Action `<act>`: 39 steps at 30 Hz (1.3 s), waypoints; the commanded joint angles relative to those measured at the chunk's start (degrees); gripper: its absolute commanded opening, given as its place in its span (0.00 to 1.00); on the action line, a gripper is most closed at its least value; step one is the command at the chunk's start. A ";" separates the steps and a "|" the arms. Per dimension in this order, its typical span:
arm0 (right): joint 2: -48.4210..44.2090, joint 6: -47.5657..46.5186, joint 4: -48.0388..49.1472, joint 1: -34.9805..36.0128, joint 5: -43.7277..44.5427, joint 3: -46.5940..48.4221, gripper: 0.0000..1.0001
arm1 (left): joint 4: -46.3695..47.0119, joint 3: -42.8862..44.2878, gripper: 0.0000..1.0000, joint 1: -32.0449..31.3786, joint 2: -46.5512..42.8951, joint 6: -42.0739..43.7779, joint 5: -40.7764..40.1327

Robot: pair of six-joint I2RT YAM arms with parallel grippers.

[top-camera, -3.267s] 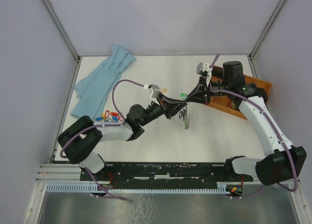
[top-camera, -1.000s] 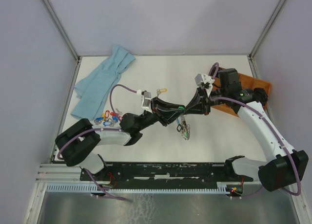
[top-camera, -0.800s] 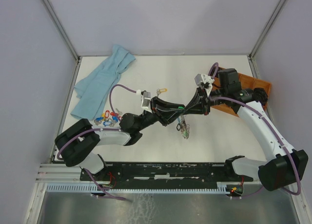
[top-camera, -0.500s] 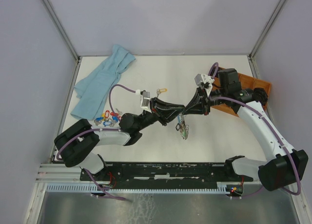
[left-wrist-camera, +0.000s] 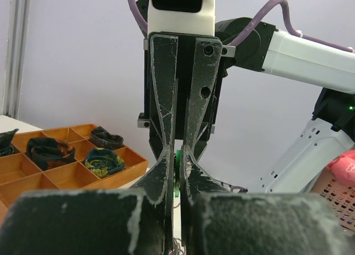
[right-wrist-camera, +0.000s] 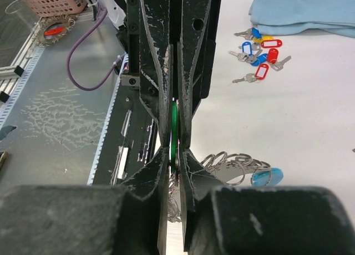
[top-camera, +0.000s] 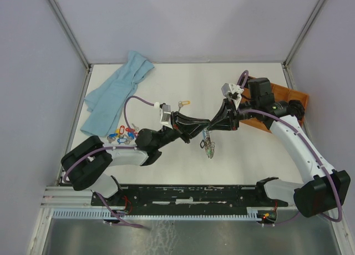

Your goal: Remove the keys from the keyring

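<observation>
Tip to tip
Left gripper [top-camera: 203, 128] clamps green tag [right-wrist-camera: 173, 127]; right gripper [top-camera: 211, 126] flanks it, grip unclear; keyring [top-camera: 209, 148] at 6 o'clock

**White shells, black joints, scuffed fingers**

The left arm [top-camera: 123, 153] and right arm [top-camera: 299, 147] share glossy white link shells set between bulky black joint housings. A purple cable [left-wrist-camera: 132, 3] trails along each, and a white camera block [left-wrist-camera: 183, 22] caps each wrist. The fingers [left-wrist-camera: 162, 100] of the right gripper [left-wrist-camera: 177, 155] are flat, tapered black plates, scratched pale along the edges, with round screw holes. A tiny green dot [left-wrist-camera: 350, 107] on one black housing may be a status light.
</observation>
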 commanded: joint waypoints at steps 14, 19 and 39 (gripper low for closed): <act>-1.14 1.60 4.00 0.16 -0.36 0.09 0.46 | -3.18 -0.85 0.03 0.35 -8.59 4.14 -2.09; -1.88 -0.30 2.12 0.00 -0.61 0.21 0.53 | -5.13 -1.76 0.03 0.87 -10.13 3.61 -1.28; -0.19 -25.81 -11.95 1.40 -0.09 -1.29 0.52 | -7.89 -2.68 0.03 1.19 -13.81 3.00 2.32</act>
